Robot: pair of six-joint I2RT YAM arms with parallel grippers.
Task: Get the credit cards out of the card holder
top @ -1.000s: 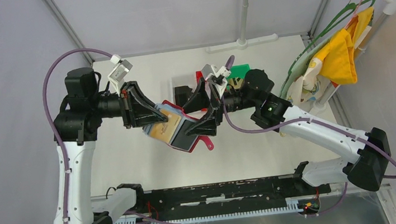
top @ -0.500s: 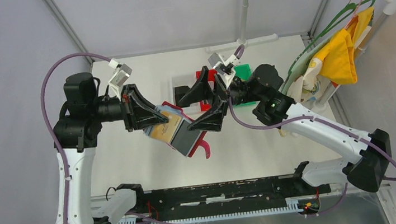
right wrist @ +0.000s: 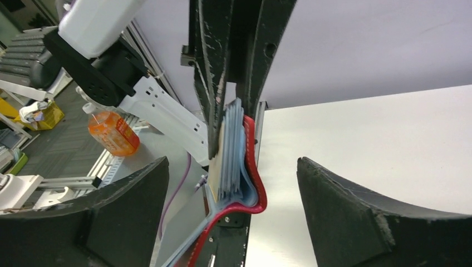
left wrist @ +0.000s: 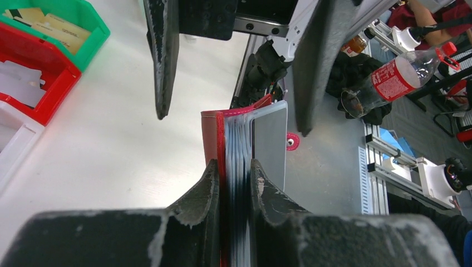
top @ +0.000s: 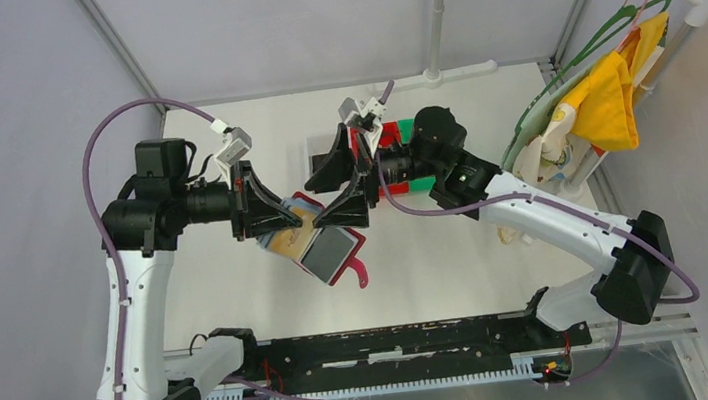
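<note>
Card holder (top: 323, 244), dark red and folded open, sits in the middle of the top view, held over the white table (top: 439, 271) between your two arms.

On the left, your left gripper (top: 292, 217) reaches in sideways. Its jaws are closed to a narrow gap on one end of the card holder. In its own wrist view, the two fingers (left wrist: 207, 189) pinch the red cover together with the stack of pale sleeves inside it.

From above, a tan credit card (top: 286, 236) shows face up in the half nearest that gripper. Next to it a grey flap (top: 331, 251) slopes toward the near edge of the table. A red strap tab (top: 358, 272) hangs below the flap.

Moving right, your right gripper (top: 313, 207) faces the left one. Its jaws are spread wide and hold nothing. The free end of the card holder lies in the gap between its fingers (right wrist: 128, 222). In the right wrist view there is space on both sides of the holder.

Behind the right gripper, a white bin (left wrist: 11, 144), a red bin (left wrist: 61, 69) and a green bin (left wrist: 92, 22) stand side by side on the table. In the left wrist view, loose tan cards (left wrist: 61, 30) lie in the green bin.

At the far right, a yellow cloth (top: 610, 95) hangs from a rail beside the table.
</note>
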